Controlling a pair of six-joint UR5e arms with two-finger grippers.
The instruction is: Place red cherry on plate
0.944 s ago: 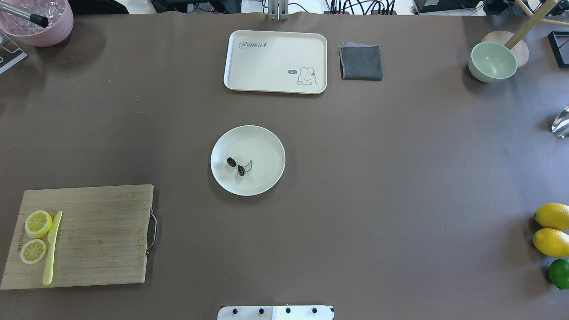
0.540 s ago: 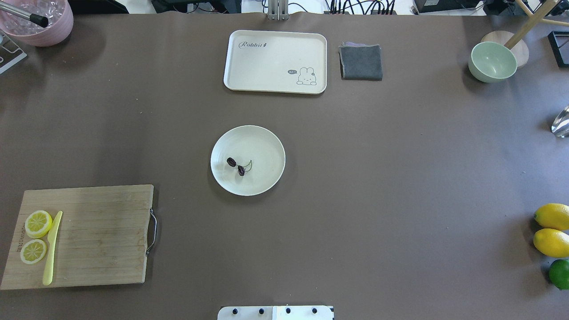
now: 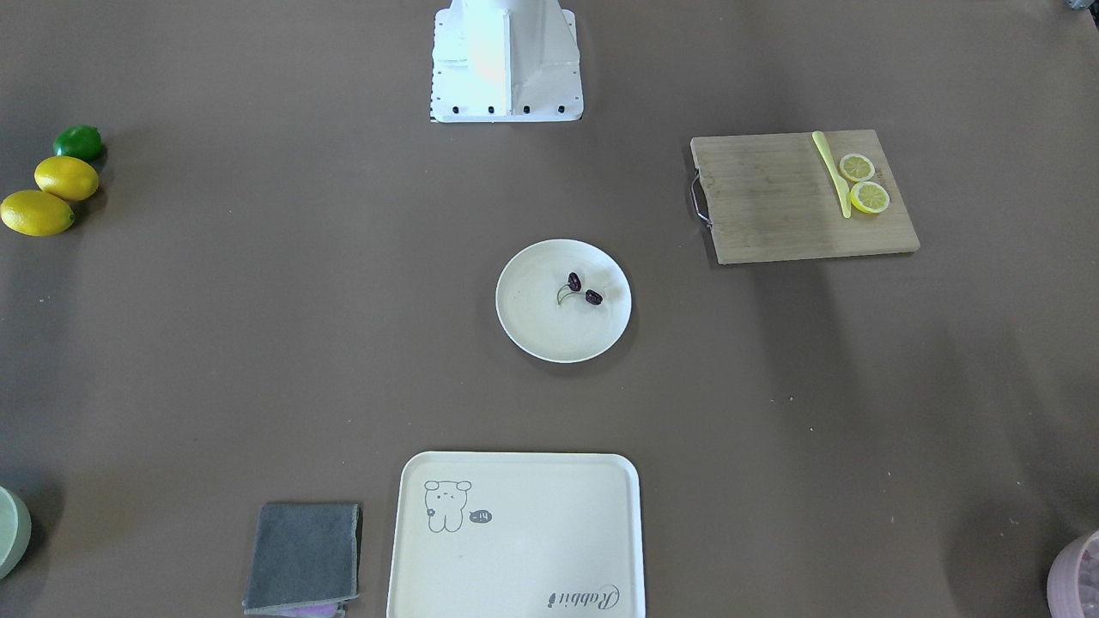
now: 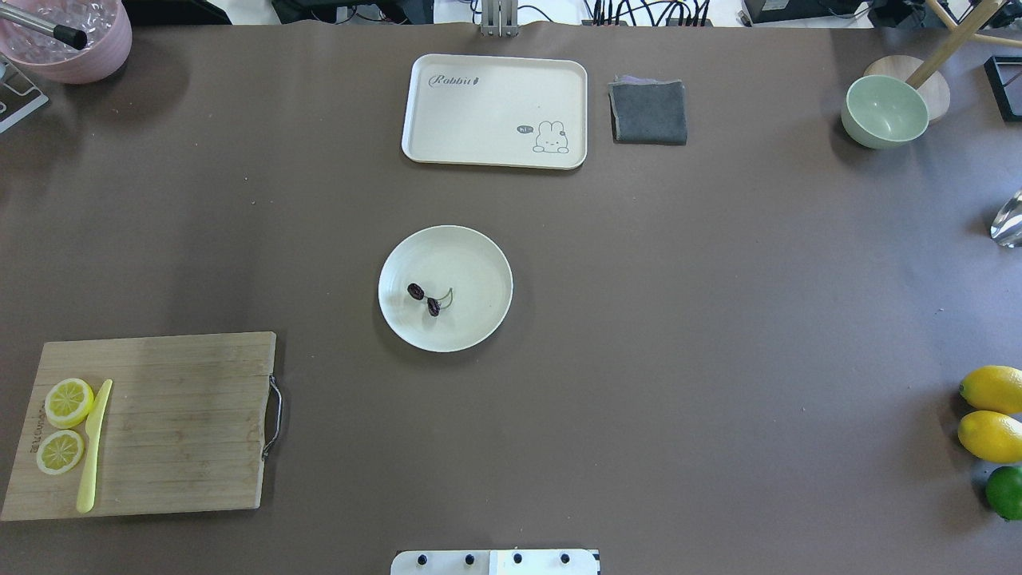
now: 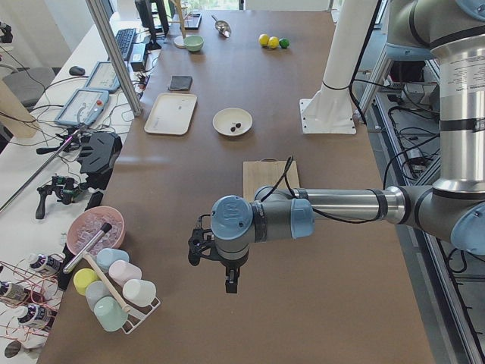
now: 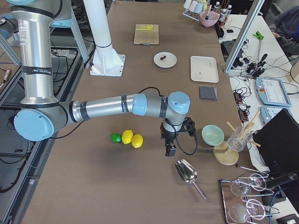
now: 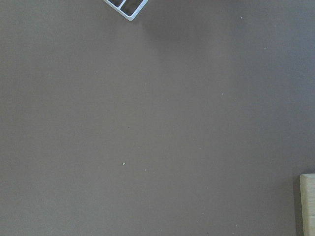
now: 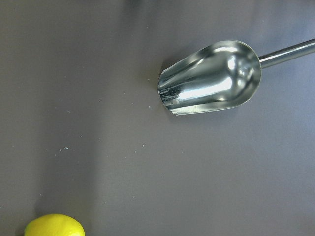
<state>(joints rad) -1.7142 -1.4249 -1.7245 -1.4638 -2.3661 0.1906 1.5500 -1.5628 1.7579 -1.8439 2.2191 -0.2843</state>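
The red cherry (image 4: 427, 297), a pair of small dark fruits joined by green stems, lies inside the round cream plate (image 4: 479, 255) at the table's middle. In the front-facing view the cherry (image 3: 582, 290) rests a little off centre on the plate (image 3: 549, 335). Neither gripper is near it. My left gripper (image 5: 229, 285) hangs over bare table at the left end, shown only in the left side view. My right gripper (image 6: 170, 151) hangs beyond the lemons at the right end, shown only in the right side view. I cannot tell whether either is open or shut.
A cream tray (image 4: 495, 110) and a grey cloth (image 4: 648, 112) lie at the back. A cutting board (image 4: 176, 423) with lemon slices and a yellow knife sits front left. Two lemons (image 4: 990, 389), a lime (image 4: 1004, 491), a green bowl (image 4: 885, 110) and a metal scoop (image 8: 211, 78) are at the right.
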